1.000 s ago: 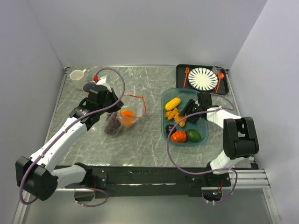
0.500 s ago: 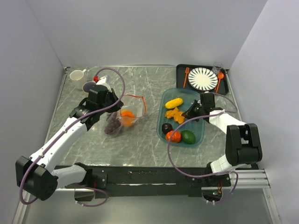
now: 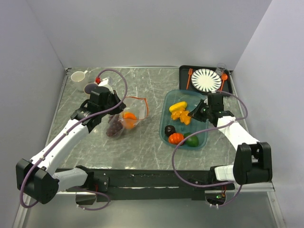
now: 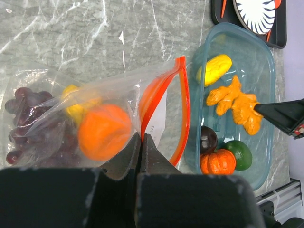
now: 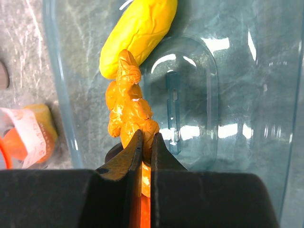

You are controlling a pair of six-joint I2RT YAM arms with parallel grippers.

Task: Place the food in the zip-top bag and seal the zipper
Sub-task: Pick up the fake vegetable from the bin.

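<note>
The clear zip-top bag (image 3: 124, 117) lies left of centre with its mouth open toward the tray. It holds purple grapes (image 4: 23, 124), an orange fruit (image 4: 104, 131) and a yellow piece (image 4: 75, 103). My left gripper (image 4: 141, 138) is shut on the bag's mouth edge at the orange-red zipper (image 4: 183, 107). My right gripper (image 5: 146, 140) is shut on a knobbly orange food piece (image 5: 129, 111) and holds it over the teal tray (image 3: 204, 137). A yellow piece (image 3: 178, 105), a dark plum (image 3: 169, 129), a small pumpkin (image 3: 176, 138) and a green fruit (image 3: 192, 140) lie in the tray.
A black tray (image 3: 183, 76) at the back right holds a striped plate (image 3: 205, 80), an orange fork, an orange spoon and a glass. A white cup (image 3: 79, 76) and a dark round lid (image 3: 90, 88) stand at the back left. Walls close in three sides.
My right gripper has risen with the knobbly orange piece, and its forearm has swung out to the right. The left arm and bag have not moved.
</note>
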